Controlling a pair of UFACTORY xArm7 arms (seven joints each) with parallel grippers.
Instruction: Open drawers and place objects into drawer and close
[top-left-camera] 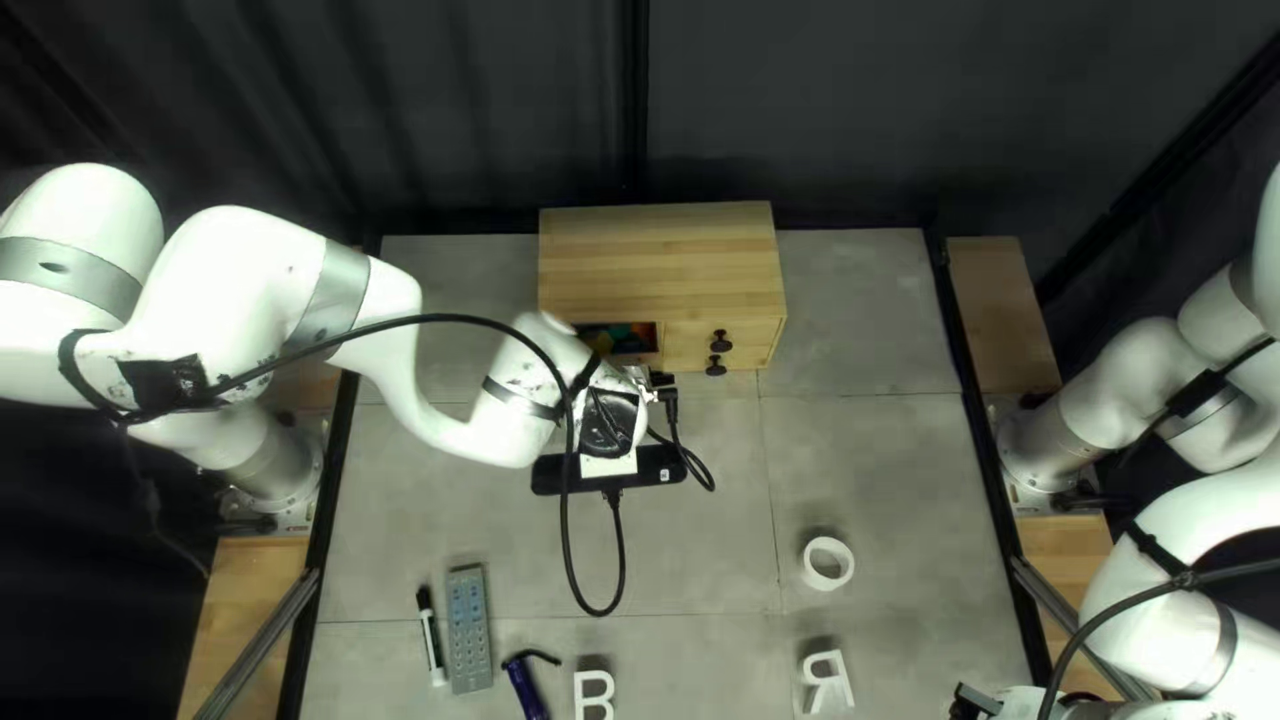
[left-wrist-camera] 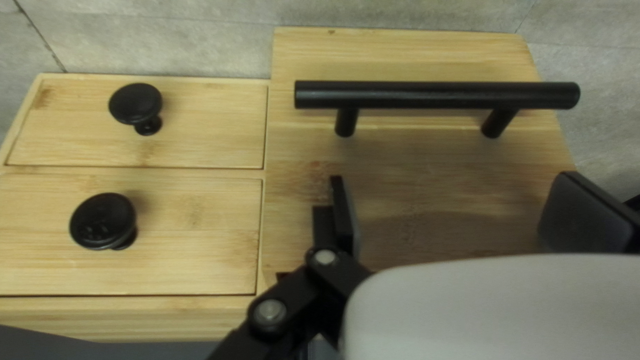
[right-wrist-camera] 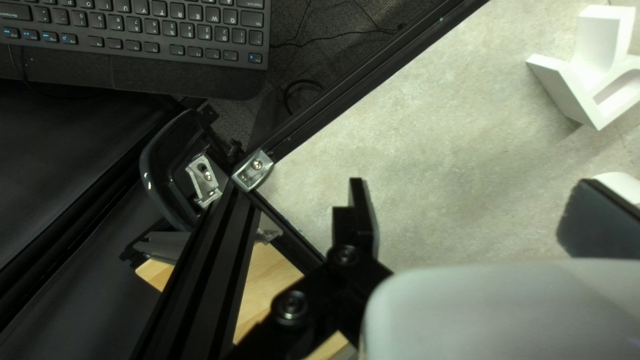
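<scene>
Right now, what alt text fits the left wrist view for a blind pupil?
The open left gripper hovers before a wooden panel with a black bar handle; beside the panel, two closed drawers bear black knobs.

In the top left view the edge cut off a blue tool and a white letter near six o'clock, while the left arm partly hid the opening in the twelve-o'clock cabinet.
</scene>
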